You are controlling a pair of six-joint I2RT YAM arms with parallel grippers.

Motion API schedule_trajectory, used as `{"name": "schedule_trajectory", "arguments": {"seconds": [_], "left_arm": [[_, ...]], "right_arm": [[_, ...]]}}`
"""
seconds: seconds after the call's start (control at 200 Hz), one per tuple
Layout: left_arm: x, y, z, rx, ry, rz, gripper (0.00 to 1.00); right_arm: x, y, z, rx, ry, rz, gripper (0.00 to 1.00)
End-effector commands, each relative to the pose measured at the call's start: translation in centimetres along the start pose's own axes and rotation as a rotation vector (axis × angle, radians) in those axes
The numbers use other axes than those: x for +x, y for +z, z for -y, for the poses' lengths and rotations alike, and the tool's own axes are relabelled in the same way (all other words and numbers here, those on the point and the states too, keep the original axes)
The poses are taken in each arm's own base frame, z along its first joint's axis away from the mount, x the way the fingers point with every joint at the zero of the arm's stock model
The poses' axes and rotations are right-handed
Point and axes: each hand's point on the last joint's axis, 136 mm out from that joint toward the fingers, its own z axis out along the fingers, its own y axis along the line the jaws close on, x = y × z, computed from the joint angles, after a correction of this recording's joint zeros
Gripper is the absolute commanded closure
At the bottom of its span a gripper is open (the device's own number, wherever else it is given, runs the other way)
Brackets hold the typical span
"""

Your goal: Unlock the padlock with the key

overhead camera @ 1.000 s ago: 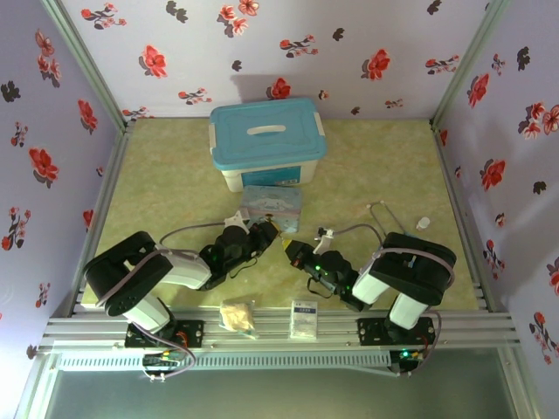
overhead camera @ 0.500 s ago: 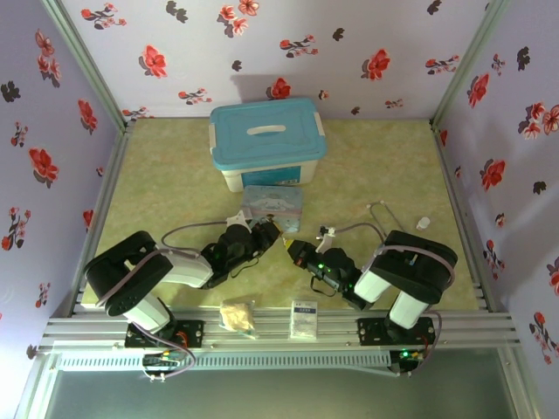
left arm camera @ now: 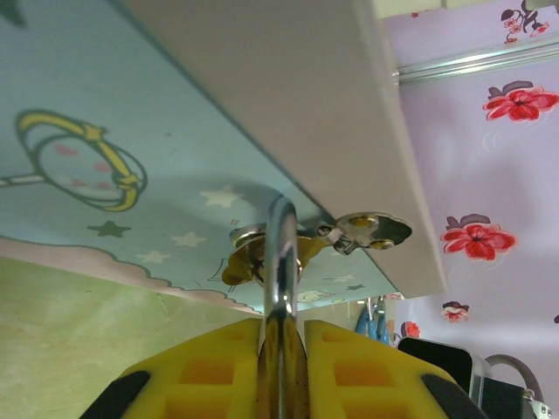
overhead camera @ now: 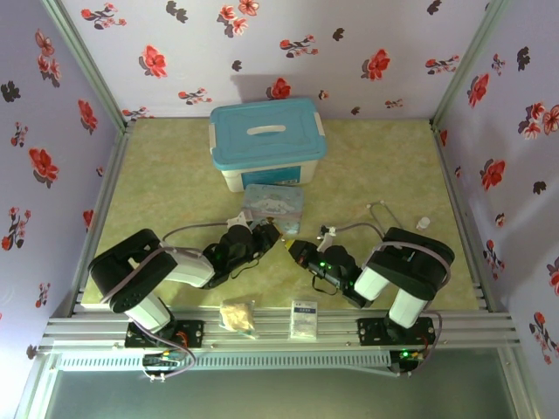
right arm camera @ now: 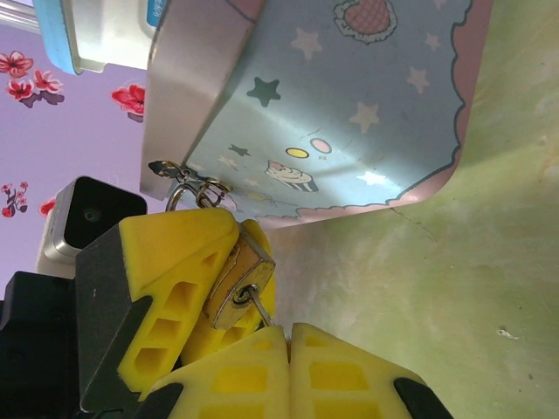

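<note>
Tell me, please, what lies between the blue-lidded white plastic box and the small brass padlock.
A pastel blue cartoon tin, seen in the top external view.

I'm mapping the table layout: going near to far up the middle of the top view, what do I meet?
White card → padlock → pastel tin → blue-lidded box.

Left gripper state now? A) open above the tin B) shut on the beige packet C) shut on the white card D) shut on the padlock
D: in the left wrist view the left gripper is closed on the padlock, whose silver shackle sticks out from between the yellow fingers.
</note>
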Motion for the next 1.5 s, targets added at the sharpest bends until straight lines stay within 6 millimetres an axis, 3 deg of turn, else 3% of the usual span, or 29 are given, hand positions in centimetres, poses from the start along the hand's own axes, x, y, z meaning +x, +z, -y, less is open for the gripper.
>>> {"name": "schedule_trajectory", "arguments": {"seconds": [0.0, 0.935, 1.295, 1.495], "left_arm": [[1.7, 0.2, 3.9, 0.141, 0.023, -0.074, 1.00], [2.0, 0.0, 4.9, 0.218, -0.009, -0.088, 1.00], [1.8, 0.1, 5.0, 0.220, -0.007, -0.075, 1.00], [1.6, 0.3, 5.2, 0.220, 0.003, -0.066, 1.00]], "right_arm": [[-0.7, 0.5, -1.2, -0.042, 0.060, 0.011, 1.00], [-1.3, 1.8, 0.8, -0.019, 0.205, -0.105, 1.00], [-1.5, 1.7, -0.6, -0.053, 0.251, -0.103, 1.00], [-0.6, 1.9, -1.2, -0.063, 0.261, -0.120, 1.00]]}}
